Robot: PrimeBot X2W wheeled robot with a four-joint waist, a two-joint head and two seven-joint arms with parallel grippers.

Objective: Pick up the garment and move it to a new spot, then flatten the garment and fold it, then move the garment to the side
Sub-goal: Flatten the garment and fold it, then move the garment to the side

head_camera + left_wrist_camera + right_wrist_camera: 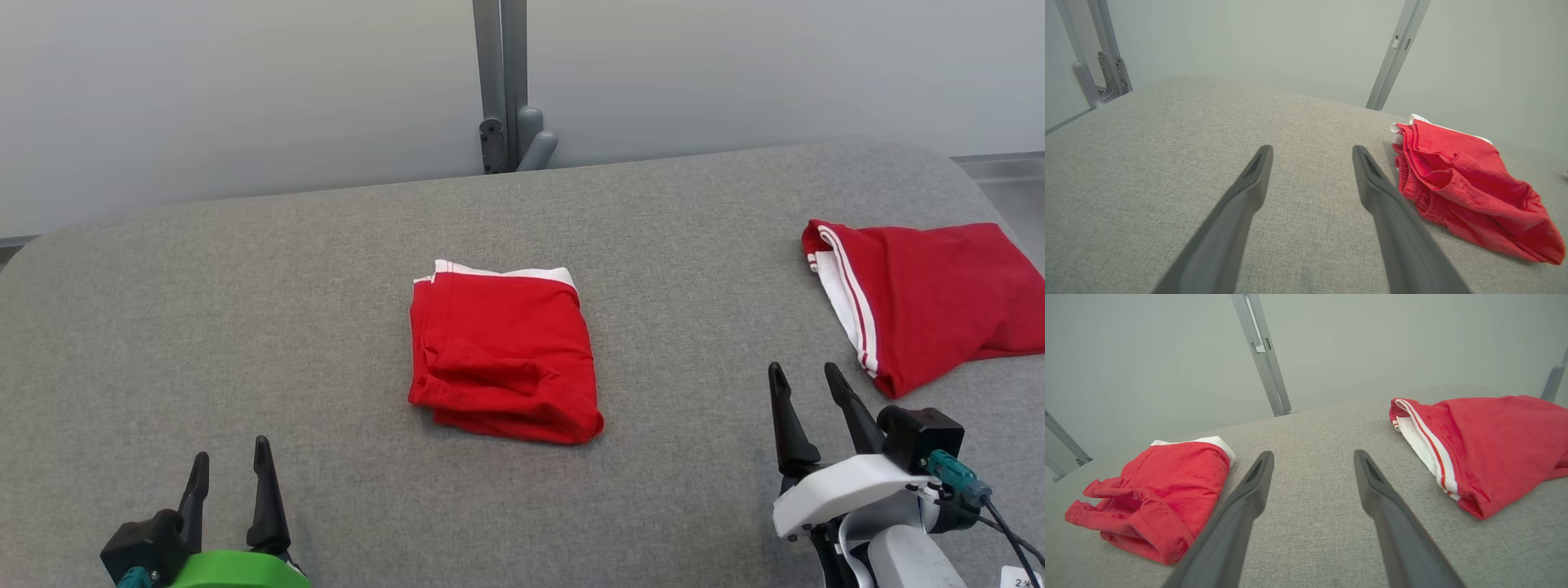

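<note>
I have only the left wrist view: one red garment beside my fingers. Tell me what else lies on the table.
Observer: A second red garment, with a white striped band, lies at the right end of the table.
Operator: Report the right gripper.
Observer: The right gripper is open and empty, beside that second garment, not touching it.
Operator: Place the first garment for me.
Observer: The folded garment lies at the middle of the table.

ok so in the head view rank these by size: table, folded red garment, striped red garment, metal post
1. table
2. striped red garment and folded red garment: about alike, striped one cut by the picture's edge, so unranked
3. metal post
</note>
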